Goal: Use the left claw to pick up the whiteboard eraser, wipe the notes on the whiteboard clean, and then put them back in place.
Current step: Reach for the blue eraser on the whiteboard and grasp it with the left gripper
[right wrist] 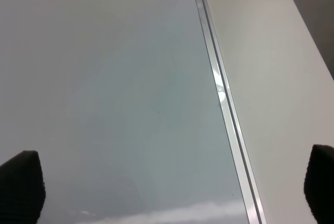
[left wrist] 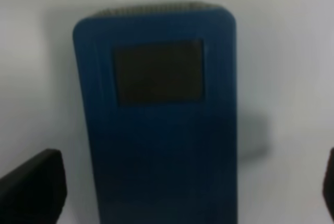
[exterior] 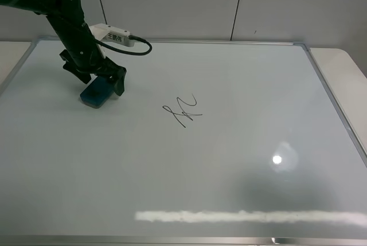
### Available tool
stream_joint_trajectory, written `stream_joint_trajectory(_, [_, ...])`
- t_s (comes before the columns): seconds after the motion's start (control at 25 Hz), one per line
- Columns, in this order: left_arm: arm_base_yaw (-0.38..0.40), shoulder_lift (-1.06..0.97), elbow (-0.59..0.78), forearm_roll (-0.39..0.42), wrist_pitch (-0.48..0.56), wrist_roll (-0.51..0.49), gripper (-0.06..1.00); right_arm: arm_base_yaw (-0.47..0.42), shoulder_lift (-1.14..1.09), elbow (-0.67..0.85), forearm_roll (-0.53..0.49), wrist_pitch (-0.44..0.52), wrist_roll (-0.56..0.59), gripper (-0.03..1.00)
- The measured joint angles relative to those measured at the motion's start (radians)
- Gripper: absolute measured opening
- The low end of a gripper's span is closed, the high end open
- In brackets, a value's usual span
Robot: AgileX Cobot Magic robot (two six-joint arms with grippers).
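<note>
The teal-blue whiteboard eraser (exterior: 96, 94) lies flat on the whiteboard (exterior: 229, 160) at its upper left. My left claw (exterior: 100, 82) is down over it, fingers spread on either side. In the left wrist view the eraser (left wrist: 156, 130) fills the middle with a dark patch on top, and the left claw (left wrist: 180, 187) is open, its fingertips (left wrist: 31, 187) standing apart from the eraser's sides. The notes (exterior: 182, 110), a black scribble, sit near the board's middle, to the right of the eraser. My right gripper (right wrist: 167, 187) is open and empty over the whiteboard (right wrist: 104, 104) by its silver frame (right wrist: 224, 104).
The board's silver frame (exterior: 335, 108) runs along the right side, with the pale table (exterior: 344, 62) beyond it. A bright lamp reflection (exterior: 277, 159) and a glare strip (exterior: 246, 216) show on the board's lower right. A white tag and black cable (exterior: 123, 38) hang from the left arm.
</note>
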Motion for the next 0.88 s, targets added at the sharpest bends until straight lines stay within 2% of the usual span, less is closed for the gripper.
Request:
stream_joint_trajectory(0.6, [0.019, 0.054, -0.025, 0.011, -0.015, -0.026, 0.99, 0.0, 0.0, 0.0, 0.0, 0.0, 0.0, 0.99])
stream_joint_trajectory(0.64, [0.019, 0.054, -0.025, 0.011, -0.015, -0.026, 0.95, 0.0, 0.0, 0.0, 0.0, 0.0, 0.0, 0.99])
stream_joint_trajectory(0.72, [0.019, 0.054, -0.026, 0.011, -0.015, -0.026, 0.79, 0.0, 0.0, 0.0, 0.0, 0.0, 0.0, 0.99])
stream_joint_trajectory(0.8, [0.019, 0.054, -0.026, 0.013, -0.015, -0.026, 0.55, 0.0, 0.0, 0.0, 0.0, 0.0, 0.0, 0.99])
stream_joint_trajectory(0.88, [0.019, 0.054, -0.026, 0.013, -0.013, -0.026, 0.54, 0.0, 0.0, 0.0, 0.0, 0.0, 0.0, 0.99])
